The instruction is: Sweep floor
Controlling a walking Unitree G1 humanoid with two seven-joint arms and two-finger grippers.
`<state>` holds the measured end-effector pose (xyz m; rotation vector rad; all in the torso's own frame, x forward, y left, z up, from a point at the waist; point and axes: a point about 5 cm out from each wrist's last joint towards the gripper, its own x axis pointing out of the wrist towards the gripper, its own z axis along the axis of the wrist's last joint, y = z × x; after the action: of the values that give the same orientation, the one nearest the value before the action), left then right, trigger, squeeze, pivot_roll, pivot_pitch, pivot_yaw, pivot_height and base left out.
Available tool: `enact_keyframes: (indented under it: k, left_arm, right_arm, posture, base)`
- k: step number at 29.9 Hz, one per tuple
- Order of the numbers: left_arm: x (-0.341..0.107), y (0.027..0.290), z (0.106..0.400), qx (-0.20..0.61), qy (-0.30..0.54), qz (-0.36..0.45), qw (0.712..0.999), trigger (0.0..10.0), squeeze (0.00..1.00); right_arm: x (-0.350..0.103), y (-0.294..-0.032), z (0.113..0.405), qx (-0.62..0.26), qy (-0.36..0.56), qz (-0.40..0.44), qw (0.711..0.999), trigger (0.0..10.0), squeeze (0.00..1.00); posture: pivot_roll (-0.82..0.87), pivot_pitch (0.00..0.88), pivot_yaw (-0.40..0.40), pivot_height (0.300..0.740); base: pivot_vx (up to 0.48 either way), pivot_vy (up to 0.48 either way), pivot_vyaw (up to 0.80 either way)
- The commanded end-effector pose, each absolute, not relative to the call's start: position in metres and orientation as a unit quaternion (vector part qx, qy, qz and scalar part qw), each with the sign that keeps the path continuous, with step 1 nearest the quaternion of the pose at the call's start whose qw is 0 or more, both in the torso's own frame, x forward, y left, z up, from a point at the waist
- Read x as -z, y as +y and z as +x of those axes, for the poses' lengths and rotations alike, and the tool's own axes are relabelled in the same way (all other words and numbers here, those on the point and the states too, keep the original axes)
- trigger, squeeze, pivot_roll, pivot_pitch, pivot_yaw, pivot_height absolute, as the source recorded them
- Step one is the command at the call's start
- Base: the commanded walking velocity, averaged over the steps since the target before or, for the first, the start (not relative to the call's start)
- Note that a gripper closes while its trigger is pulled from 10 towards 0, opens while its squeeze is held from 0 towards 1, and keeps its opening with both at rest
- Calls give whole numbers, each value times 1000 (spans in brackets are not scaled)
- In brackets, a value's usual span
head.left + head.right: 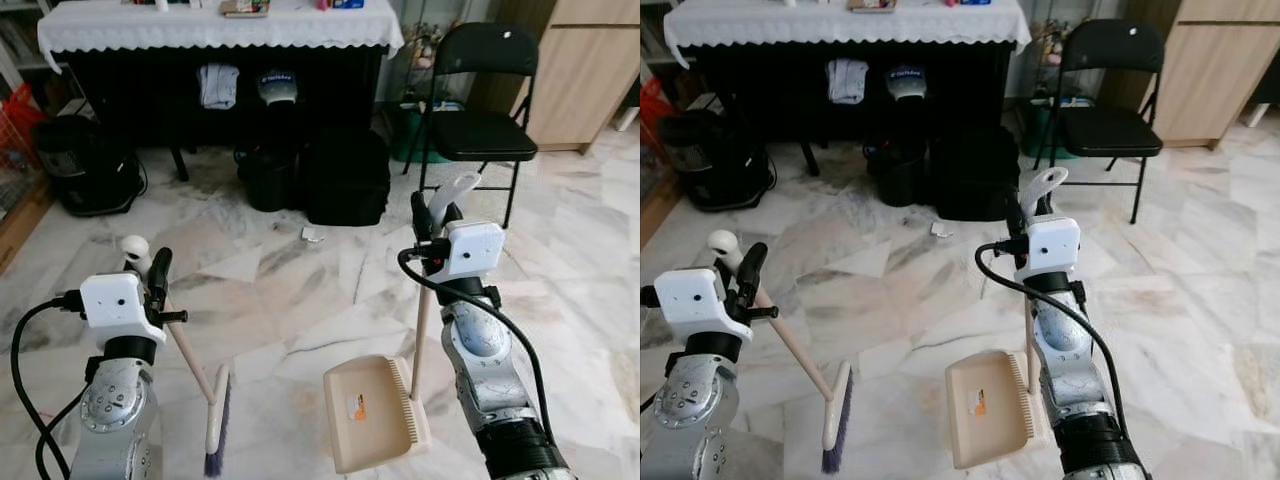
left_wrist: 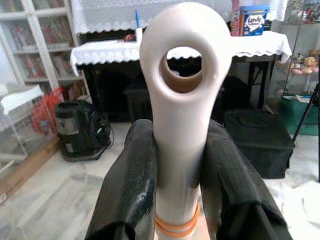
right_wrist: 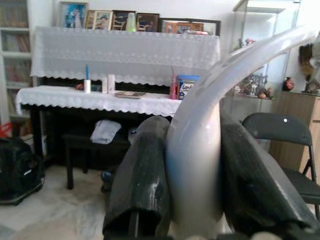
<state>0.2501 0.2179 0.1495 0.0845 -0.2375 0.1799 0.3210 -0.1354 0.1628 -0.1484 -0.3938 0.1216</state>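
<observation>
My left gripper point(image 1: 152, 268) is shut on the cream handle of a broom point(image 1: 190, 364). The stick slants down to a purple-bristled head point(image 1: 218, 432) on the marble floor. In the left wrist view both black fingers point(image 2: 131, 187) clamp the handle just below its hanging loop point(image 2: 182, 65). My right gripper point(image 1: 433, 222) is shut on the upright handle of a beige dustpan point(image 1: 372, 412). The pan rests on the floor beside my right arm. A small white scrap point(image 1: 313, 235) lies on the floor ahead, near the black bag.
A black piano with a white lace cloth point(image 1: 220, 25) stands ahead. Before it sit a black bag point(image 1: 345, 175) and a small bin point(image 1: 267, 178). A black folding chair point(image 1: 482, 110) stands at the right, a dark vacuum point(image 1: 85, 165) at the left. Marble floor lies between.
</observation>
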Motion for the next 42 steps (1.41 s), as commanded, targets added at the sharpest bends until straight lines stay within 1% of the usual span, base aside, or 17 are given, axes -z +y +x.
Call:
enact_keyframes:
  k: [1, 42]
  left_arm:
    - [-157, 214, 252, -82, -136, 41, 986, 10000, 0]
    - [-157, 214, 253, -84, -135, 42, 986, 10000, 0]
  right_arm:
    - [-174, -141, 322, -51, -220, -79, 971, 10000, 0]
    - [-174, -139, 321, -57, -223, -84, 970, 10000, 0]
  posture:
    - [19, 26, 13, 740]
    - [14, 50, 13, 740]
  base:
    - [390, 0, 0]
    - [389, 0, 0]
